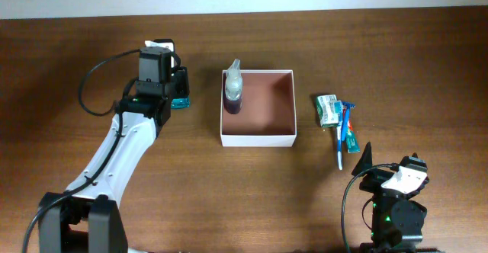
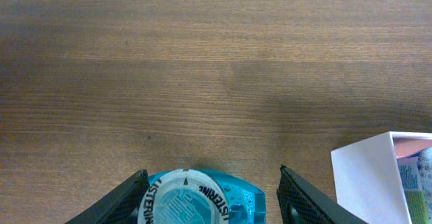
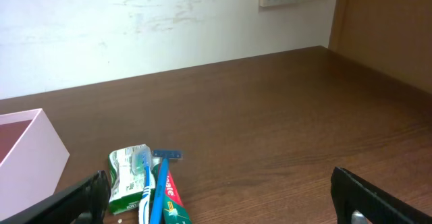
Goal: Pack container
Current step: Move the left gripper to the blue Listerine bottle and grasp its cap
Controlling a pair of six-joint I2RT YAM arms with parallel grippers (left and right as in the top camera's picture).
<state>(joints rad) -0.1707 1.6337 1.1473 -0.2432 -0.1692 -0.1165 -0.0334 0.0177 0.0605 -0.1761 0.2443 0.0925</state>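
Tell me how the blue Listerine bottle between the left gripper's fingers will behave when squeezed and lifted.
The Listerine bottle looks like hard, glossy plastic, so it is probably stiff but somewhat slippery. Its round cap could turn in the grip; the wider body seems the safer hold. It sits off-centre in the open left gripper, so closing may nudge it sideways first.

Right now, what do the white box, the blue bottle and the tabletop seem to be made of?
The white box looks like thin cardboard: matte walls, sharp folded corners. The blue bottle seems tinted plastic, glossy and see-through. The tabletop looks like wood or wood-look laminate: brown grain lines, faint sheen; I cannot tell which.
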